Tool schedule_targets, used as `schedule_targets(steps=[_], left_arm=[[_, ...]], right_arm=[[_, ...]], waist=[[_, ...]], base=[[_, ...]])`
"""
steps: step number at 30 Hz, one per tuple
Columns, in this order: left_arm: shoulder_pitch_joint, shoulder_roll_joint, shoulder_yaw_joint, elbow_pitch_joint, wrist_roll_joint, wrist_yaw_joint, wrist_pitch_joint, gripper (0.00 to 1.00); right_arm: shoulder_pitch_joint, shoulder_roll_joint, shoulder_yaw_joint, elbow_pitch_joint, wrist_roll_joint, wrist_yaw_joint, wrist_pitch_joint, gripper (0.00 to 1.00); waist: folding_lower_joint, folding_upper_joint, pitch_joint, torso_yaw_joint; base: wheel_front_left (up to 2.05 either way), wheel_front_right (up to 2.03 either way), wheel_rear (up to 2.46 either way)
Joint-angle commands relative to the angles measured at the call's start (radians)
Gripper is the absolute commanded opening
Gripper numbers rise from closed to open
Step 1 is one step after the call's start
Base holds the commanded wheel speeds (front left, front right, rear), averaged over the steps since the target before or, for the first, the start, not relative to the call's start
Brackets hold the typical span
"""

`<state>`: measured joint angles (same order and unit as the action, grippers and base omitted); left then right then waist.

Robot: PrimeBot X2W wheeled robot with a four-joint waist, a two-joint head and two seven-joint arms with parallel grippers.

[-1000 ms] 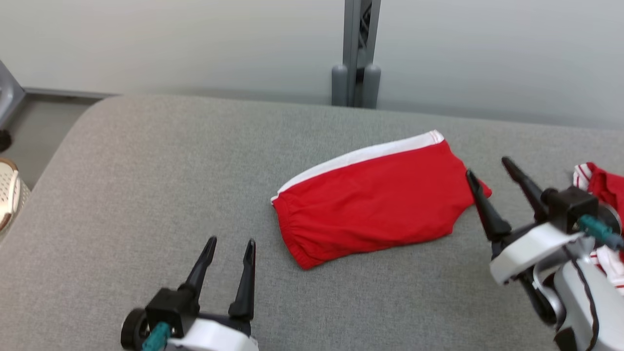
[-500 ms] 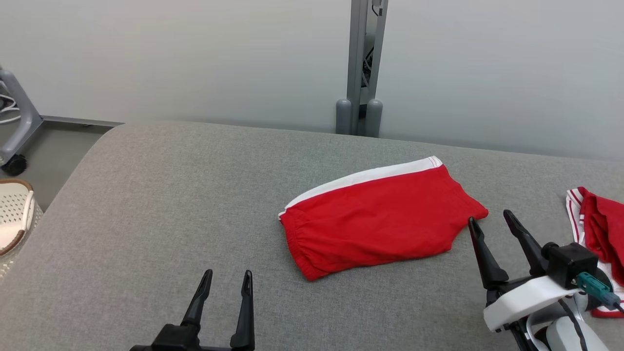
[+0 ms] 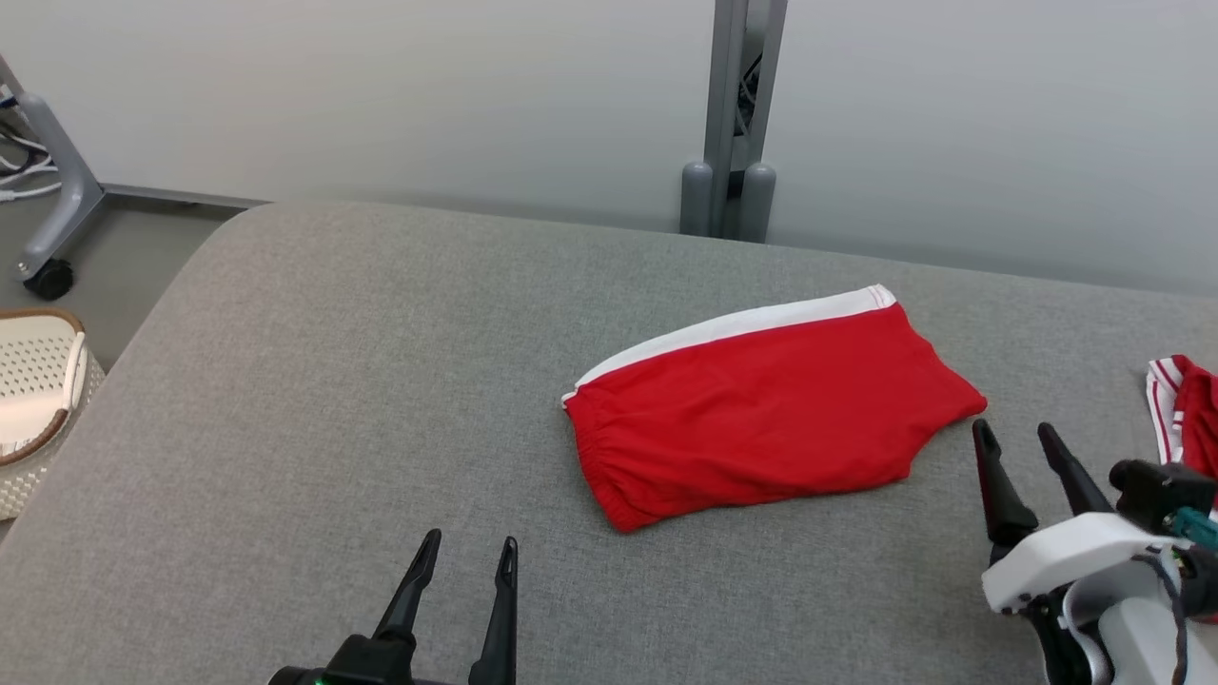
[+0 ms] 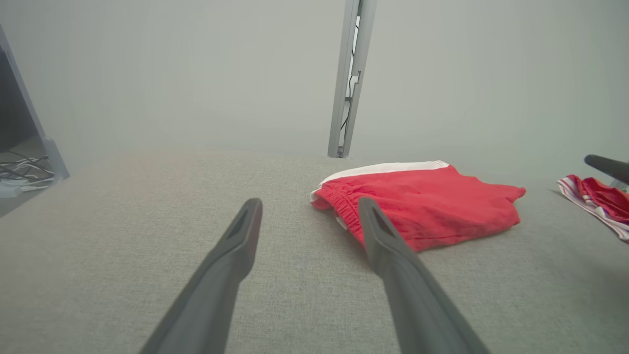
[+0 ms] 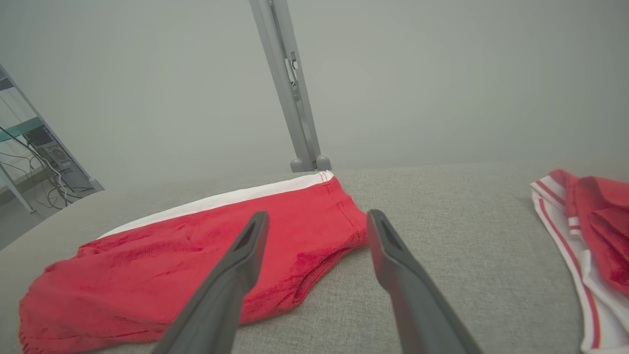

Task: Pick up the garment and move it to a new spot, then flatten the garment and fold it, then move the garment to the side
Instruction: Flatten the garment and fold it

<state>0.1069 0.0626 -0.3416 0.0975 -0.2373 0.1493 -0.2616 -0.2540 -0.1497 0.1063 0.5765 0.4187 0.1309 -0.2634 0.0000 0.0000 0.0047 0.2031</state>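
1. Garment (image 3: 771, 409): a pair of red shorts with a white band. It lies flat on the grey fabric-covered bench (image 3: 333, 381), right of the middle as I see it through the head camera.
2. Its long axis runs on a slant. The gathered waistband end points toward the robot's left and sits nearer. The hem end points right and farther off, finishing in a small corner.
3. The white band follows the far long edge, from the waistband to the far right corner.
4. Through the left wrist camera I see the garment (image 4: 432, 206) waistband first, ahead and to the right.
5. Left fingers (image 3: 411, 585): spread wide with nothing between them. They are low at the near edge of the bench, apart from the waistband. In their own view the left fingers (image 4: 231, 255) frame bare grey fabric.
6. Right fingers (image 3: 994, 485): also spread wide and empty. Their tips sit just beside the hem corner, with a strip of grey bench showing between tips and cloth.
7. In the right wrist view one of the right fingers (image 5: 388, 255) stands beside the garment (image 5: 186, 250) and the other crosses in front of the red cloth. From that angle I cannot tell whether it touches.
8. A second garment (image 3: 1185, 400), red with white stripes, lies at the bench's right edge, apart from the shorts.
9. A grey post (image 3: 733, 114) stands behind the bench, and a white basket (image 3: 38, 381) sits at the left.
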Motion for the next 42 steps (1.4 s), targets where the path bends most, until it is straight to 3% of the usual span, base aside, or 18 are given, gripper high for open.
schedule_targets(steps=[1, 2, 11, 21, 22, 23, 24, 25, 35, 42], left_arm=[[-0.016, 0.001, -0.004, 0.002, 0.009, -0.009, -0.003, 1.0], [-0.031, -0.002, -0.011, 0.001, 0.012, -0.019, -0.003, 1.0], [-0.1, -0.01, -0.036, 0.001, 0.003, -0.053, -0.003, 1.0], [-0.15, -0.01, -0.067, 0.008, -0.01, -0.051, -0.004, 1.0], [-0.155, -0.01, -0.068, 0.01, -0.011, -0.05, -0.003, 1.0], [-0.158, -0.01, -0.069, 0.011, -0.011, -0.049, -0.004, 1.0], [-0.159, -0.01, -0.07, 0.012, -0.012, -0.048, -0.004, 1.0], [-0.159, -0.01, -0.071, 0.015, -0.011, -0.048, -0.003, 1.0], [-0.145, -0.01, -0.07, 0.031, -0.001, -0.046, -0.003, 1.0], [-0.114, -0.01, -0.052, 0.032, 0.01, -0.046, -0.003, 1.0]], right_arm=[[-0.052, -0.023, -0.001, 0.055, 0.01, 0.0, -0.002, 1.0], [-0.109, -0.036, -0.007, 0.128, 0.03, 0.0, 0.01, 1.0], [-0.346, -0.065, -0.018, 0.382, 0.131, 0.0, 0.033, 1.0], [-0.462, -0.073, 0.006, 0.595, 0.146, 0.0, 0.041, 1.0], [-0.462, -0.068, 0.012, 0.607, 0.15, 0.0, 0.047, 0.89], [-0.463, -0.063, 0.016, 0.615, 0.155, 0.0, 0.05, 0.65], [-0.464, -0.061, 0.02, 0.622, 0.161, 0.0, 0.048, 0.2], [-0.465, -0.059, 0.024, 0.627, 0.166, 0.0, 0.046, 0.0], [-0.425, -0.061, 0.07, 0.57, 0.229, 0.0, 0.005, 0.0], [-0.315, -0.067, 0.061, 0.435, 0.256, 0.0, -0.003, 0.0]], waist=[[0.0, 0.0, 0.03, 0.017], [0.0, 0.0, 0.061, 0.029], [0.0, 0.0, 0.192, 0.07], [0.0, 0.0, 0.257, 0.094], [0.0, 0.0, 0.258, 0.095], [0.0, 0.0, 0.258, 0.095], [0.0, 0.0, 0.257, 0.096], [0.0, 0.0, 0.255, 0.096], [0.0, 0.0, 0.206, 0.076], [0.0, 0.0, 0.144, 0.032]], base=[[0.0, 0.0, 0.0], [0.0, 0.0, 0.0], [0.0, 0.0, 0.0], [0.0, 0.0, 0.0], [0.0, 0.0, 0.0], [0.0, 0.0, 0.0], [0.0, 0.0, 0.0], [0.0, 0.0, 0.0], [0.0, 0.0, 0.0], [0.0, 0.0, 0.0]])
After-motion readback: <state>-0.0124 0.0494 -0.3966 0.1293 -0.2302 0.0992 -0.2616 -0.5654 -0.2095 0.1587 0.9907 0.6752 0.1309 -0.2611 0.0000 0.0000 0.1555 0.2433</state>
